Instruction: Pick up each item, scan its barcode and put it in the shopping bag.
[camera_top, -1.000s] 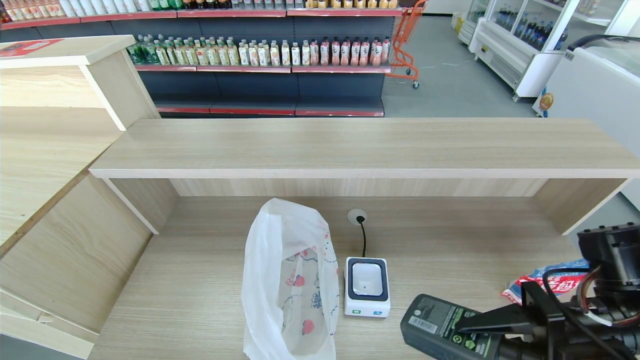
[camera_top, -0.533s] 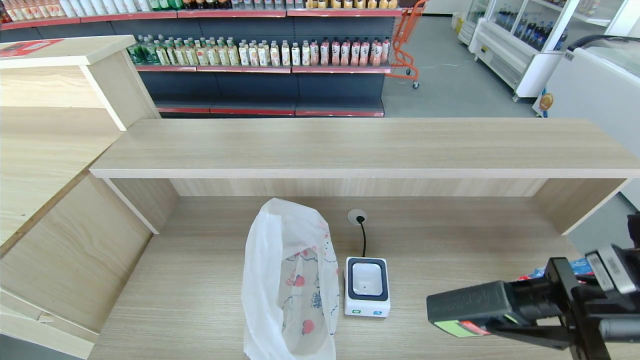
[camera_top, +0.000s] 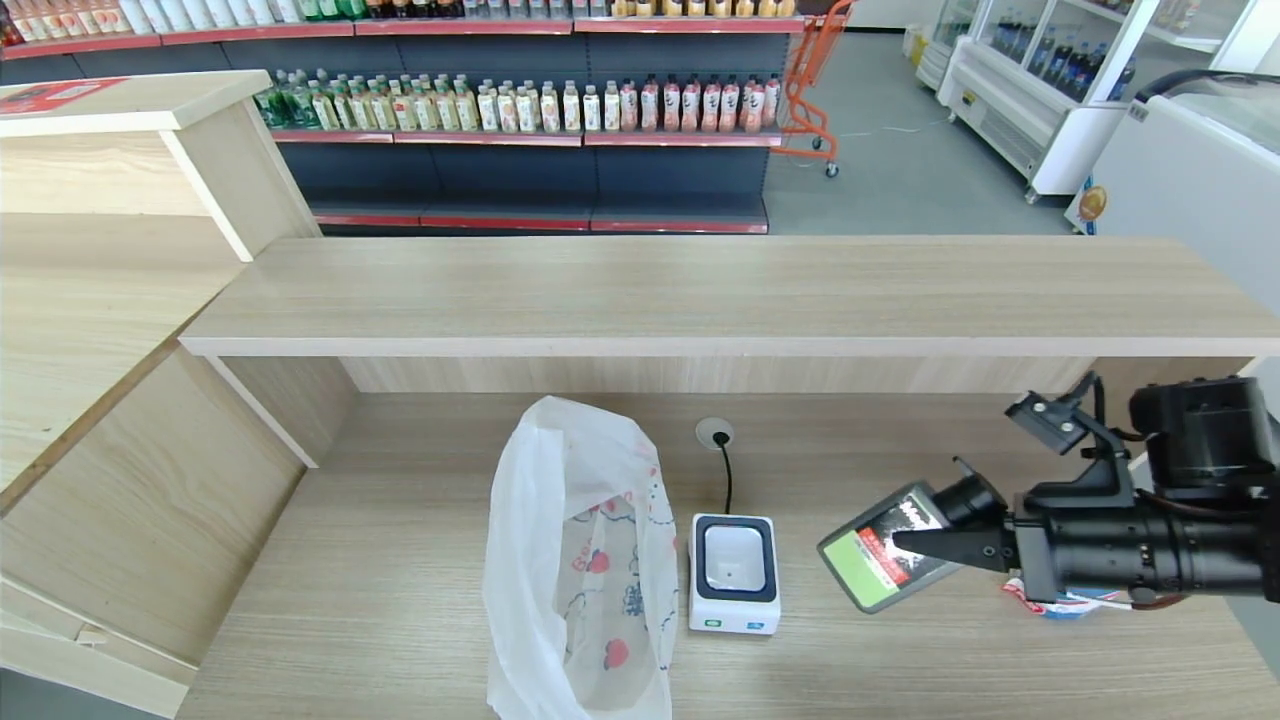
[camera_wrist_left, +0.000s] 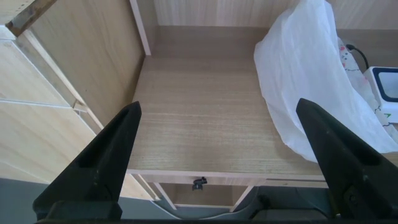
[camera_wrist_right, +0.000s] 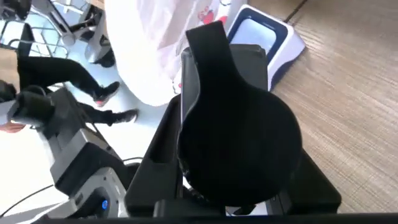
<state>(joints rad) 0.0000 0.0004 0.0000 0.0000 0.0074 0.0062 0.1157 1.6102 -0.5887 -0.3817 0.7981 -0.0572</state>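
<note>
Your right gripper (camera_top: 935, 535) clamps a dark pump bottle above the counter (camera_top: 420, 560), just right of the barcode scanner (camera_top: 734, 572). The shopping bag (camera_top: 575, 540) stands open at the front edge, just left of the scanner. Your left gripper (camera_wrist_left: 217, 109) is spread wide. Bottle shelves (camera_top: 520, 105) line the room behind.

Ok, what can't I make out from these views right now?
- Barcode on the dark pump bottle in the right claw: not on the face toward the head view; the claw blocks the right wrist view.
- Red and blue packet: mostly under the right arm, head view.
- Scanner: cut by the left wrist view's edge.
- Shopping bag contents: hidden by its folds, head view.
</note>
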